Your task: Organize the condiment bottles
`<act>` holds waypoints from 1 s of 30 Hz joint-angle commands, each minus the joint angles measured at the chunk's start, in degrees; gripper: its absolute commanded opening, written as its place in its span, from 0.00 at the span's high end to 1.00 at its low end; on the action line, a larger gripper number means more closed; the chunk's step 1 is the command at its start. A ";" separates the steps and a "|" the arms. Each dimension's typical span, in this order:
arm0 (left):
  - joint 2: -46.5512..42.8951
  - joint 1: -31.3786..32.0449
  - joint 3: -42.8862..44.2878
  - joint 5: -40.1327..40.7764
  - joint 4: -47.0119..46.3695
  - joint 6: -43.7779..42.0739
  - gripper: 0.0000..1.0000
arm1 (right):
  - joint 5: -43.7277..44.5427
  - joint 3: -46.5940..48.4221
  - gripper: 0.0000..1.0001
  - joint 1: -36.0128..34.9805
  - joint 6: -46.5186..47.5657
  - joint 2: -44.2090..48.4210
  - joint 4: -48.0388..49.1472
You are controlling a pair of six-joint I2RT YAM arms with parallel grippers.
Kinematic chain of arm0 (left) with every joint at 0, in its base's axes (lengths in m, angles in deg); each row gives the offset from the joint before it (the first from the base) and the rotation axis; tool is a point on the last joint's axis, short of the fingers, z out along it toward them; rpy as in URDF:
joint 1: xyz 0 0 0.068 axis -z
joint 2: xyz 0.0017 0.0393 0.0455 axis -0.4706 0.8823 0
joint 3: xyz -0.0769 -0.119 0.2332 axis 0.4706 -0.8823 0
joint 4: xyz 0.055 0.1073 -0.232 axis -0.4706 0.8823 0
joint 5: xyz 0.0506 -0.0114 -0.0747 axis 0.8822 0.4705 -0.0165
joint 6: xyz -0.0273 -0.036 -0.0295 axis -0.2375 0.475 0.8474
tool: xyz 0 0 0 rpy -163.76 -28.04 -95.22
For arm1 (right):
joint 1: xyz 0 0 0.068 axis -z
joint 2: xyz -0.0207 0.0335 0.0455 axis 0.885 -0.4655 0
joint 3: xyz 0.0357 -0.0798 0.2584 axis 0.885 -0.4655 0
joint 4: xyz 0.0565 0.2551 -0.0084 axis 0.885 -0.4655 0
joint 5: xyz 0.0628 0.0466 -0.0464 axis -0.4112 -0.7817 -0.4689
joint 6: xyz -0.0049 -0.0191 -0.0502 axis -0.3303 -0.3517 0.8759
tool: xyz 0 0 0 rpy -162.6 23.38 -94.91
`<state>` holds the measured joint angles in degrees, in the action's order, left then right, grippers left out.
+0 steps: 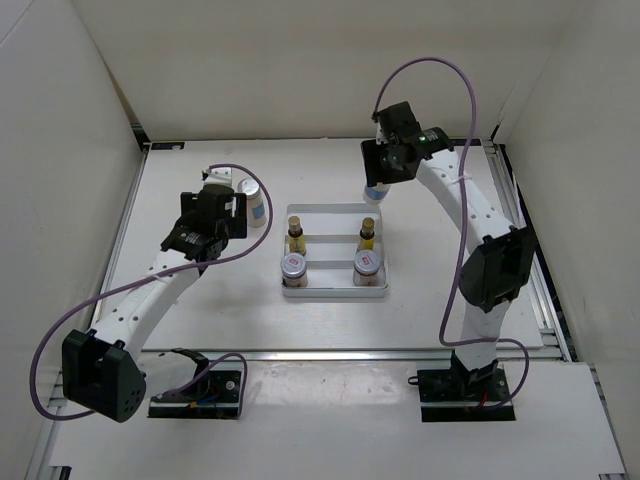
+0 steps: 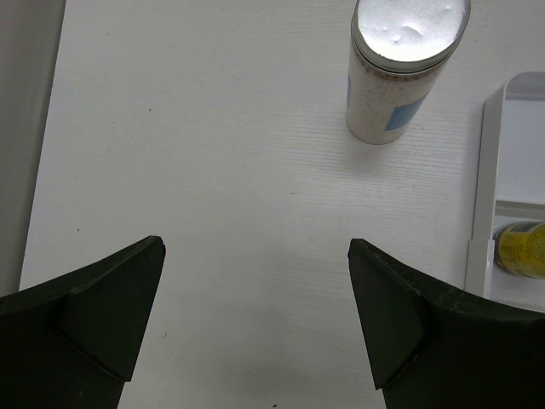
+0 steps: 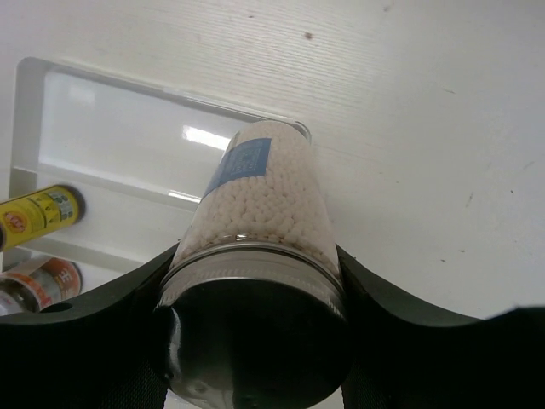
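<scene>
Clamped in the right gripper (image 3: 255, 290) at the white tray's (image 3: 34, 72) far corner: silver-capped white bottle (image 3: 260, 196), blue label illegible. Spread wide, the left gripper (image 2: 255, 281) — second white bottle (image 2: 400, 77) upright ahead.

readable text: none | white bottle (image 3: 260, 213) label: blurred | yellow bottle (image 3: 38, 213) label: blurred

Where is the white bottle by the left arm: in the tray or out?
Out. The white bottle stands upright on the table, with bare tabletop between it and the tray.
</scene>
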<state>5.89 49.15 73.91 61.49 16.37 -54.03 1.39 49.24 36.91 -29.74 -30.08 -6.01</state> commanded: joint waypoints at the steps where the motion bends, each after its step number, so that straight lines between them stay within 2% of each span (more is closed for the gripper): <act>1: -0.16 -0.25 2.00 1.16 -0.92 0.55 0.00 | -1.22 2.14 0.75 -0.58 1.31 -0.53 1.32; 10: -0.16 -0.25 2.00 1.16 -0.92 0.55 0.00 | -3.24 -1.54 0.77 -2.96 0.69 -3.18 0.79; 15: -0.16 -0.25 2.00 1.16 -0.92 0.55 0.00 | -3.77 -5.59 0.69 -3.49 0.07 -3.79 2.72; 18: -0.16 -0.25 2.00 1.16 -0.92 0.55 0.00 | -3.77 -6.99 0.59 -3.49 -0.45 -3.79 3.51; 25: -0.16 -0.25 2.00 1.16 -0.92 0.55 0.00 | -4.38 -7.00 0.42 -3.49 -0.98 -4.93 4.22; 30: -0.16 -0.25 2.00 1.16 -0.92 0.55 0.00 | -3.24 -4.63 0.34 -3.49 -1.51 -6.77 3.60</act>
<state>6.13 49.15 73.91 61.49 16.37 -54.03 -1.94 42.20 33.57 -30.24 -36.24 -3.74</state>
